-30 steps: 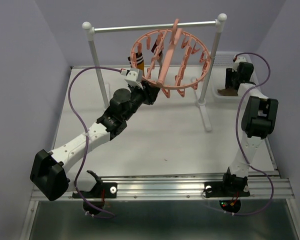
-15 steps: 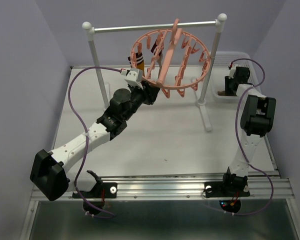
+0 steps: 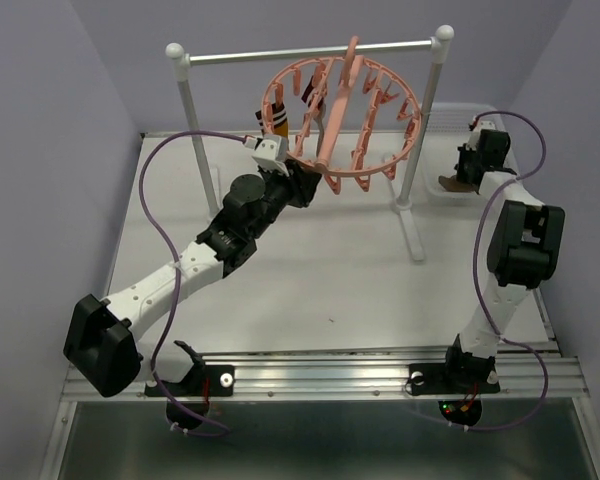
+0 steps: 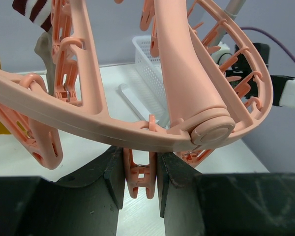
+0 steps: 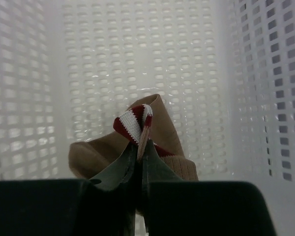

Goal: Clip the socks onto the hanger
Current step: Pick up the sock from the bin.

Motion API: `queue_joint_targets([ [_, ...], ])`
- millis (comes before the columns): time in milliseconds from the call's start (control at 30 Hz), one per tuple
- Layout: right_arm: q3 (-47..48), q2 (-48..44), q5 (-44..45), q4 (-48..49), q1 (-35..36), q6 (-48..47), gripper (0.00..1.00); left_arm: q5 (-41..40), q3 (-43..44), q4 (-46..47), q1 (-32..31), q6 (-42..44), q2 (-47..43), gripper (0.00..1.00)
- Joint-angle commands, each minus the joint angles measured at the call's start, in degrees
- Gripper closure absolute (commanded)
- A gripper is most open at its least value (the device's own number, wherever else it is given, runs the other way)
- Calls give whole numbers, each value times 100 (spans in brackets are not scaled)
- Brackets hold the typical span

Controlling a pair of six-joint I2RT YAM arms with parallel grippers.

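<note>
Pinching sock [image 5: 164, 130] cuff-up, right end effector [image 5: 139, 150]; hanger [image 3: 332, 115] tilted.

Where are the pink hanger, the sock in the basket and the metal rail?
hanger [image 3: 332, 120], top external view, central spoke.
sock [image 5: 132, 123], right wrist view, striped cuff.
rail [image 3: 240, 55], top external view, horizontal bar.

White table [image 3: 330, 270] bears rail stand [image 3: 230, 56] (white-posted) and basket [image 4: 150, 69].

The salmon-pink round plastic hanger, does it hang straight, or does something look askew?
The salmon-pink round plastic hanger hangs steeply tilted from the metal rail, not level. The left gripper has its jaws shut on one small pink dangling clip at the ring's near rim, which probably holds it aslant. Nothing looks broken or spilled.
</note>
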Motion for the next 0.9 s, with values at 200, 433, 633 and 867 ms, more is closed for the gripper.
queue_joint_targets([
  [200, -1833, -2637, -783, 2512, 6, 1344, 99, 17, 499, 349, -25, 73, 110, 100],
  [433, -2537, -3841, -1668, 3216, 6, 1345, 99, 114, 561, 384, -25, -15, 137, 100],
  [633, -2574, -4527, -2987, 2647, 6, 1793, 99, 105, 613, 436, -25, -68, 137, 100],
  [867, -3091, -5723, -3743, 1663, 6, 2786, 98, 131, 605, 480, -25, -270, 163, 100],
])
